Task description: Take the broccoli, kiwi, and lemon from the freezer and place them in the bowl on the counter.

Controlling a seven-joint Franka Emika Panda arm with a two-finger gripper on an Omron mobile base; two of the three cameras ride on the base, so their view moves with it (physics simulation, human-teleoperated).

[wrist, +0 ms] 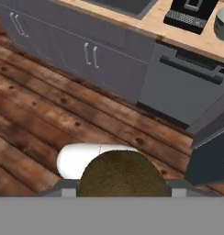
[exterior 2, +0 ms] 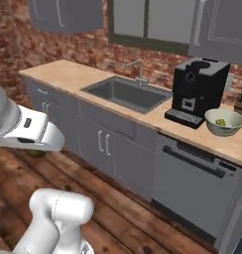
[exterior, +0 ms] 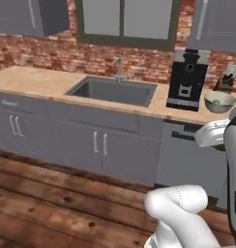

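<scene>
"Looking along the gripper (wrist: 123, 189), what did you find?" asked Mara.

"The kiwi (wrist: 123, 169)," said Joss. "It sat right between the jaws at the bottom of the hand view, a brown, fuzzy dome. The claw was clenched on it from both sides, so I called it grasped."

"And what lay under it?"

"The wooden floor (wrist: 49, 114), in front of the dark grey cabinets (wrist: 63, 41). The fruit was held up off the boards and stood well apart from the counter (wrist: 155, 20)."

"Where was the bowl (exterior 2: 224, 122)?"

"It stood on the counter toward its right end, just to the right of the black coffee machine (exterior 2: 198, 92) and close to the front edge. From the left base view it was in the same spot, the bowl (exterior: 219, 102) beside the machine (exterior: 187, 80), above the dishwasher front (exterior: 187, 160). In the hand view it showed at the top right corner, far from the kiwi."

"Was anything in it?"

"A small yellow-green lump (exterior 2: 221, 122) lay on the bottom. It was too small for me to tell what it was."

"And the rest of the counter?"

"The sink (exterior: 112, 90) was sunk into the middle, with its tap (exterior: 119, 68) at the back edge, against the brick wall."
</scene>
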